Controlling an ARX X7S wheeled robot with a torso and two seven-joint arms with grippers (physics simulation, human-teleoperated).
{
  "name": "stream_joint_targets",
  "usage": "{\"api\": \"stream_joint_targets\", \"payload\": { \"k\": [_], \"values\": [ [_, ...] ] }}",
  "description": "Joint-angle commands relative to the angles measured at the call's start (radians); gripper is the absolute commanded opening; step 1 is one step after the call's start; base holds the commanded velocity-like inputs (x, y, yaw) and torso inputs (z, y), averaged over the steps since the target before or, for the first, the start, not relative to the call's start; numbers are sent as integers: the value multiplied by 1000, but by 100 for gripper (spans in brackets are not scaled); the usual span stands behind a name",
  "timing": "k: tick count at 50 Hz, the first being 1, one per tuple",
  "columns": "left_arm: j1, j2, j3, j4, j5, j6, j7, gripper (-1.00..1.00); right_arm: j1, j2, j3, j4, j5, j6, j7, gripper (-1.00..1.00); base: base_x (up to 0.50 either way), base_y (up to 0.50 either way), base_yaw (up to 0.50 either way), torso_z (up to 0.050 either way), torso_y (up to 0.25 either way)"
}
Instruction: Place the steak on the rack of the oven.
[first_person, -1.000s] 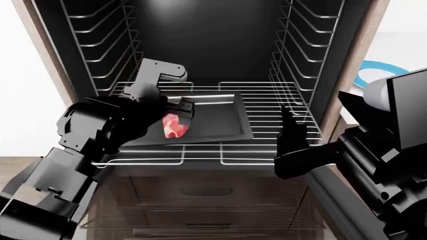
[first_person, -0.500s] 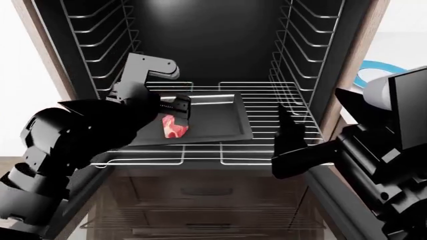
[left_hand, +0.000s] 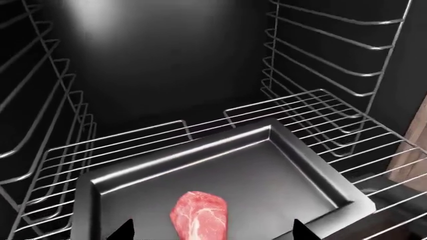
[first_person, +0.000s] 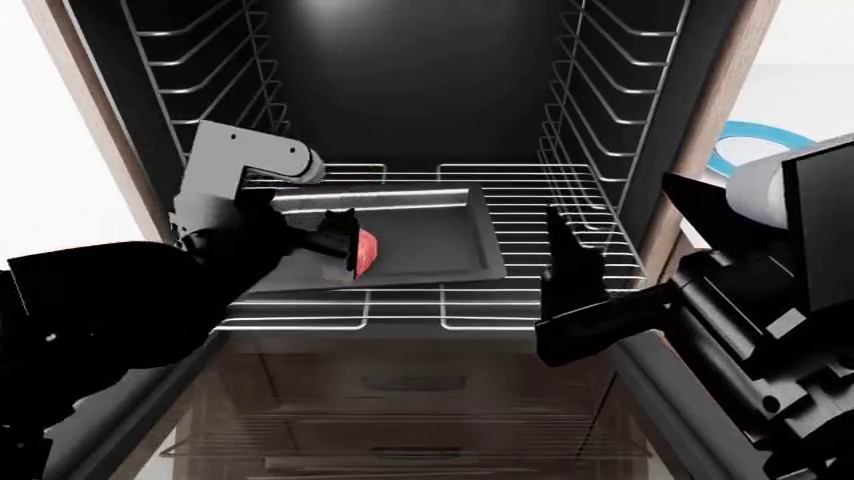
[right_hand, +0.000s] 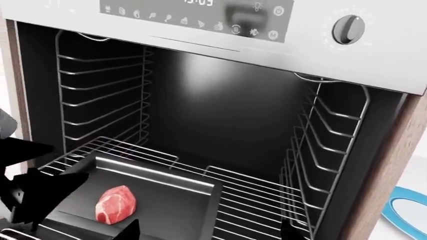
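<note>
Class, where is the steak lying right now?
The steak lies on the black tray atop the oven's rack, near the tray's left front, just ahead of the left hand.

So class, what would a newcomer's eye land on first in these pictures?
The red-pink steak stands out, lying free on the black tray that sits on the silver wire rack inside the dark oven. The left claw sits open just beside it.

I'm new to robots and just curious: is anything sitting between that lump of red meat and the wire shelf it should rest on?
Yes: the red-pink marbled steak lies in a flat black tray, which sits on the silver wire rack.
</note>
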Motion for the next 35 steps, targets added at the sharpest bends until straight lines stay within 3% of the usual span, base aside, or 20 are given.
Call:
{"api": "stream_joint_targets", "payload": {
  "k": [1, 11, 18, 27, 35],
  "values": [
    [90, -118, -128, 238, -143, 24, -50, 100, 38, 20, 3, -60, 77, -25, 63, 100, 0, 0, 0, 0, 0],
    [184, -217, -259, 401, -247, 97, -57, 100, 78, 49, 11, -164, 185, -74, 167, 100, 0, 0, 0, 0, 0],
    [292, -260, -358, 482, -252, 182, 13, 100, 41, -65, 204, -175, 367, 64, 346, 100, 0, 0, 0, 0, 0],
    [354, -317, -474, 531, -288, 250, 43, 100, 169, 26, 176, -175, 430, 20, 347, 100, 0, 0, 0, 0, 0],
    [375, -354, -559, 566, -317, 289, 35, 100, 391, 154, 97, -175, 520, -41, 347, 100, 0, 0, 0, 0, 0]
  ]
}}
